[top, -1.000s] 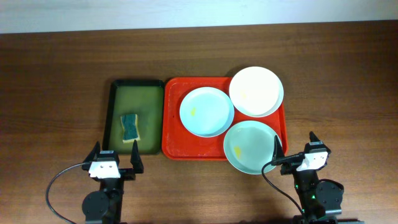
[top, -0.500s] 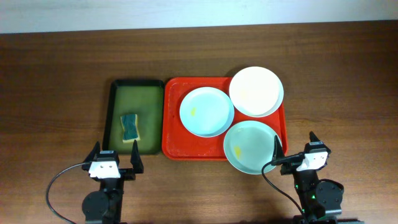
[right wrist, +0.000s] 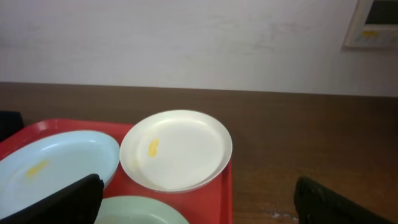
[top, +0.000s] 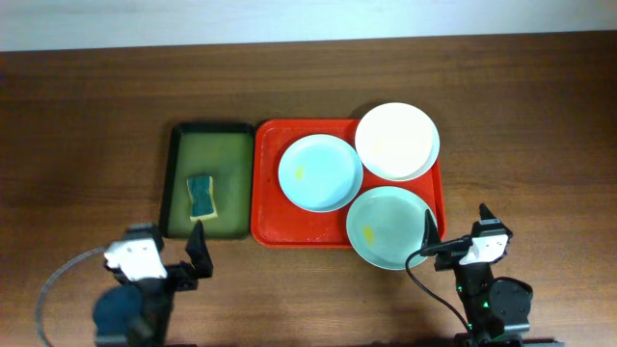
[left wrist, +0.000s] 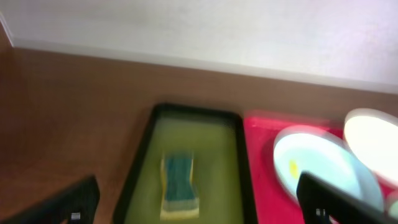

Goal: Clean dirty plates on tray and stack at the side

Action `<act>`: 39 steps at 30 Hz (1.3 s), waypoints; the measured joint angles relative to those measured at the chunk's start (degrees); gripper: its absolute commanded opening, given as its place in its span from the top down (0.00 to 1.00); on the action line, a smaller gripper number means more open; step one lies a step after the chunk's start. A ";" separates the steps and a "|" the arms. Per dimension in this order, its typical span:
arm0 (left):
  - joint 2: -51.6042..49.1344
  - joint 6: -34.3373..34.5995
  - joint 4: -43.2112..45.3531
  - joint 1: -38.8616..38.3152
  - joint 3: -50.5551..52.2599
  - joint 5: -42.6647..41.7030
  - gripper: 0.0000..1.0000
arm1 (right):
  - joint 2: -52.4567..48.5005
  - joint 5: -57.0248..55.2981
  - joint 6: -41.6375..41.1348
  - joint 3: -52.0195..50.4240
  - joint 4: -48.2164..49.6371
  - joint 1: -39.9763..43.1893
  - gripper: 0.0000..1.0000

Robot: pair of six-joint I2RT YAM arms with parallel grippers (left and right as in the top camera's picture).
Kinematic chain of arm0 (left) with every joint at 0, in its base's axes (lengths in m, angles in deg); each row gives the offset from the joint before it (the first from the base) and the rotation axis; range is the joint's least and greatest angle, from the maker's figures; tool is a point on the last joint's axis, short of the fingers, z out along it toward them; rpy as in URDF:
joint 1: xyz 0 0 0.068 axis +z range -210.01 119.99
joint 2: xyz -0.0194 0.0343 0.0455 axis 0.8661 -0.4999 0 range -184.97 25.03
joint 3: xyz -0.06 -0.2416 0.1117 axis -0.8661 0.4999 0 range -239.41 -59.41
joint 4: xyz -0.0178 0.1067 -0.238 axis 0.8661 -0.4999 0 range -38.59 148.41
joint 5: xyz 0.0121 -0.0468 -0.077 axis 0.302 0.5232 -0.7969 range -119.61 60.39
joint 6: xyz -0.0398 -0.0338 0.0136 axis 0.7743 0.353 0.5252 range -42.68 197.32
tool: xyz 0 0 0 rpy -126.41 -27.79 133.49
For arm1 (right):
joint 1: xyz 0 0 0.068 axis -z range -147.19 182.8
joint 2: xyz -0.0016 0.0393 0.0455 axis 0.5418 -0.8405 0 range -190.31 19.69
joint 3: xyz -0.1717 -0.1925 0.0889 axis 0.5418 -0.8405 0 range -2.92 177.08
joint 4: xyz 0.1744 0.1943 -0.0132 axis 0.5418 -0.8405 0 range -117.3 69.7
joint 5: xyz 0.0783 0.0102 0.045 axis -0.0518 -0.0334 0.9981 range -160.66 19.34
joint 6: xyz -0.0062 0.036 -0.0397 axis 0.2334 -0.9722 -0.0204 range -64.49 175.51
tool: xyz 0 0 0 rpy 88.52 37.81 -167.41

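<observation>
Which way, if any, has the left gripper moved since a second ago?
Yes. The left gripper shifted left; its body now sits past the green tray's left edge.

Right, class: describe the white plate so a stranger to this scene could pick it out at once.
Find the large red tray. Go to its top right corner in the overhead view. The white plate there overhangs the rim; its two neighbours are pale blue-green.
</observation>
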State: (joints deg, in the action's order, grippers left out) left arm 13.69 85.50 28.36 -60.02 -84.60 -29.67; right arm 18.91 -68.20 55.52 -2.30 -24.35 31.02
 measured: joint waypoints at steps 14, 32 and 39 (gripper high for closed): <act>-75.87 1.66 -42.97 -0.13 -63.91 -4.50 0.74 | -0.02 0.02 0.04 0.00 -0.02 0.00 0.01; -93.37 3.19 -42.10 -3.50 -62.66 -3.37 0.71 | -0.02 5.88 -1.73 0.00 0.66 0.00 0.01; -72.24 3.45 -40.11 -9.62 -62.71 -3.15 0.64 | -2.23 8.09 -8.35 1.03 -1.81 0.00 0.01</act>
State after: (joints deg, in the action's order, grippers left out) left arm -58.54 88.95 -11.74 -69.63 -147.30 -32.82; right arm 16.68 -60.12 47.17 -1.27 -26.17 31.02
